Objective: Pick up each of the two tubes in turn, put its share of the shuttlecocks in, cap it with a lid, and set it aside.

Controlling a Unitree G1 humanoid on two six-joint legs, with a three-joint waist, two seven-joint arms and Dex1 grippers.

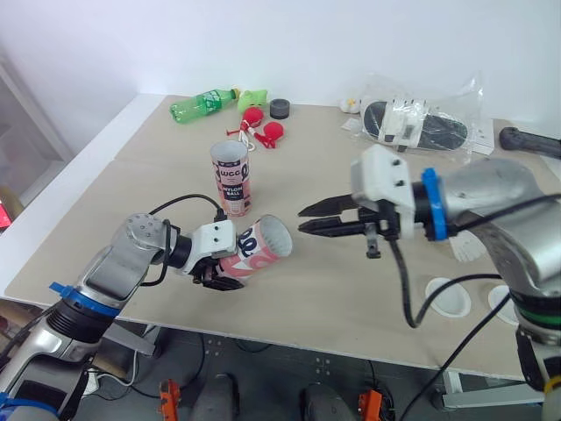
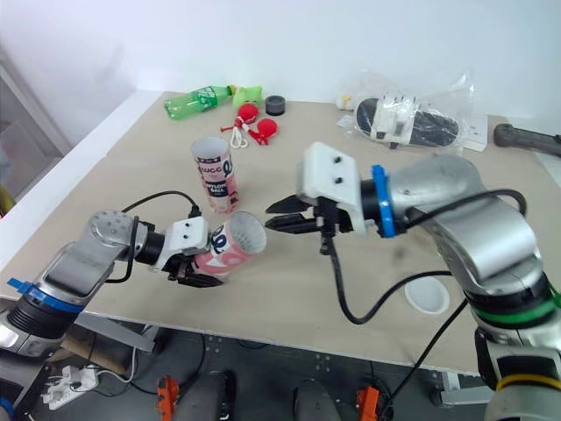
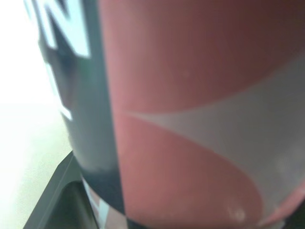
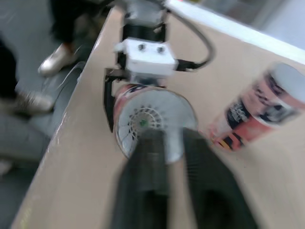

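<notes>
My left gripper point(image 1: 216, 272) is shut on a pink tube point(image 1: 259, 248), holding it tilted just above the table with its open mouth facing right. In the right wrist view a white shuttlecock point(image 4: 143, 124) sits inside this tube. My right gripper point(image 1: 303, 219) is nearly shut and holds nothing. It points at the tube's mouth from a short gap to the right. A second pink tube point(image 1: 231, 178) stands upright and open just behind the held one. Two white lids point(image 1: 447, 296) lie near the table's front right edge.
At the back of the table are a green bottle point(image 1: 202, 105), red toys point(image 1: 263, 130) and a black ring point(image 1: 280, 108). A plastic bag with slippers point(image 1: 421, 123) and a black handle point(image 1: 529, 140) lie at the back right. A black cable point(image 1: 412, 298) hangs from my right wrist.
</notes>
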